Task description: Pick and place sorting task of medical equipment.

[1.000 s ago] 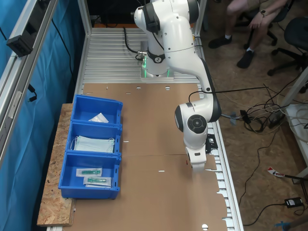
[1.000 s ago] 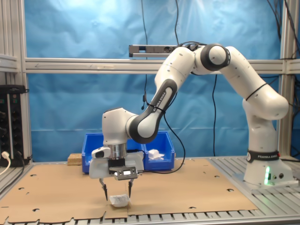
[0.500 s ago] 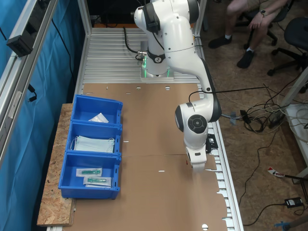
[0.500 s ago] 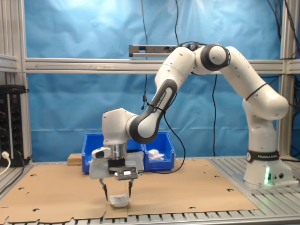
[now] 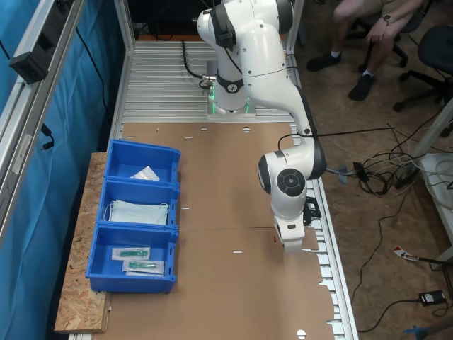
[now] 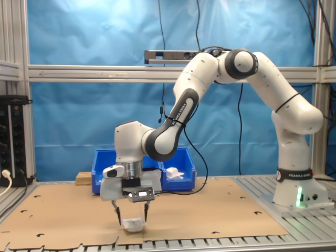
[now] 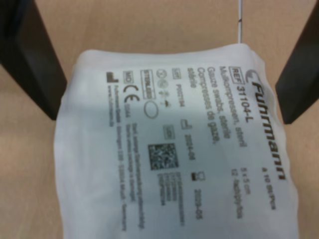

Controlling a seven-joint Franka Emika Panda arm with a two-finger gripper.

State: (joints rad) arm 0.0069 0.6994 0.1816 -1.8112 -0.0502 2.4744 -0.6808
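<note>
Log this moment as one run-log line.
phase: pre-grasp | gripper: open, fingers either side of white sachet | sachet: on cardboard | bins: untouched

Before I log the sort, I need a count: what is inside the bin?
The bin has three compartments: a white sachet, a blue mask, and two clear pouches with green pieces. Anything beneath the mask is covered.

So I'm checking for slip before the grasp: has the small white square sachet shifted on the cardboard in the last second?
No. In the second exterior view the small white square sachet sits at the same spot by the cardboard seam.
</note>
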